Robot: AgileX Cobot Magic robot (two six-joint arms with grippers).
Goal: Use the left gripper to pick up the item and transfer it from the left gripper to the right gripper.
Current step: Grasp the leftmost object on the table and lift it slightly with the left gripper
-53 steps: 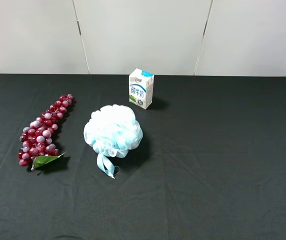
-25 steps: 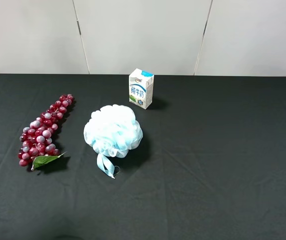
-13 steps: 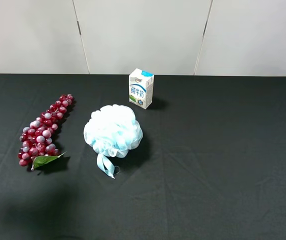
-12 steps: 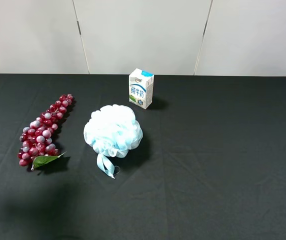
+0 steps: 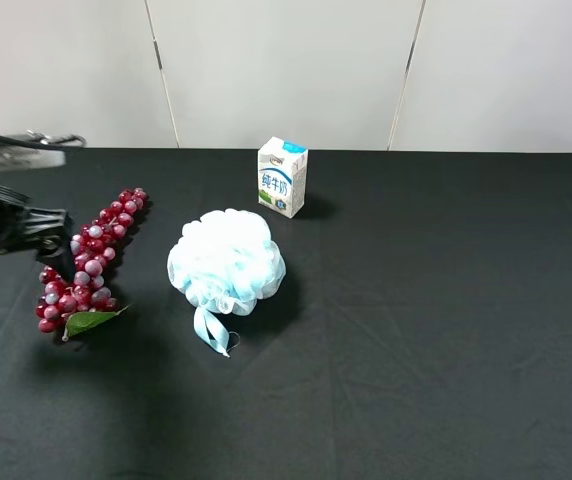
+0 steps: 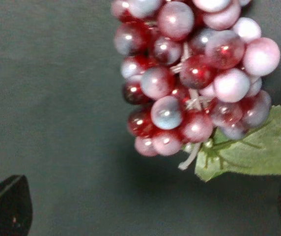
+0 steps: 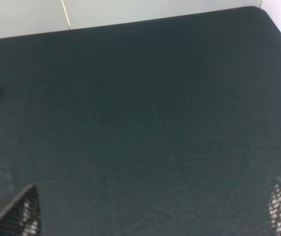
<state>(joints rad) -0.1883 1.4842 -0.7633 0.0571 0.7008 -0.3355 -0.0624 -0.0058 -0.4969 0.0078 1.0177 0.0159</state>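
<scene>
The grape bunch (image 5: 88, 262) is laid near the left edge of the worktop (image 5: 446, 330). The left end effector (image 6: 148, 210) is held spread over its leaf end; the right end effector (image 7: 150, 211) is spread too

In the high view the left gripper (image 5: 58, 228) is a blurred dark shape, cut off by the picture's edge and hiding part of the grapes (image 5: 84, 262). Its wrist view crops the bunch and shows only fingertips (image 6: 8, 209) at the corners. The right gripper (image 7: 150, 216) likewise shows only at the corners. The large print on the milk carton (image 5: 282, 177) is clear enough to read.
</scene>
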